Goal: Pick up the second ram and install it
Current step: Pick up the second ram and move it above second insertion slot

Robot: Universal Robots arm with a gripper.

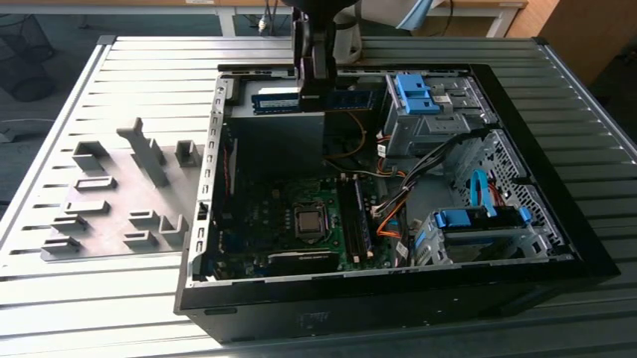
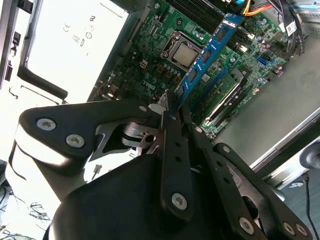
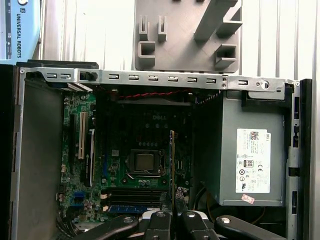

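Count: one arm [image 1: 310, 37], one gripper [image 1: 316, 101], one second ram [image 1: 274, 101] in its grip, one other memory stick [image 1: 356, 224] seated on the board, and two drive cages.
Far left of the exterior view: a grey fixture plate [image 1: 110, 201] with several upright blocks lies on the slatted table [image 1: 149, 67], just beside the case.
Middle: the open computer case [image 1: 398, 298] lies on its side, with the motherboard [image 1: 259, 224] and its one processor socket [image 1: 310, 221] exposed.
Beside the gripper: the grey power supply [image 1: 274, 142] fills the far corner of the case.
In the way: orange and black cables [image 1: 393, 205] crowd the space beside the memory slots.
Right: the drive cages [image 1: 423, 104] [image 1: 478, 224] carry blue plastic parts.
Jaws: pinched together on the second ram [image 2: 207, 50]. In the second wrist view it runs out from the gripper [image 2: 172, 97].
Where the ram is: in the air over the open case, on edge with its long side level, well apart from the slots. The first wrist view shows it edge-on [image 3: 172, 160], rising from the gripper [image 3: 173, 216].
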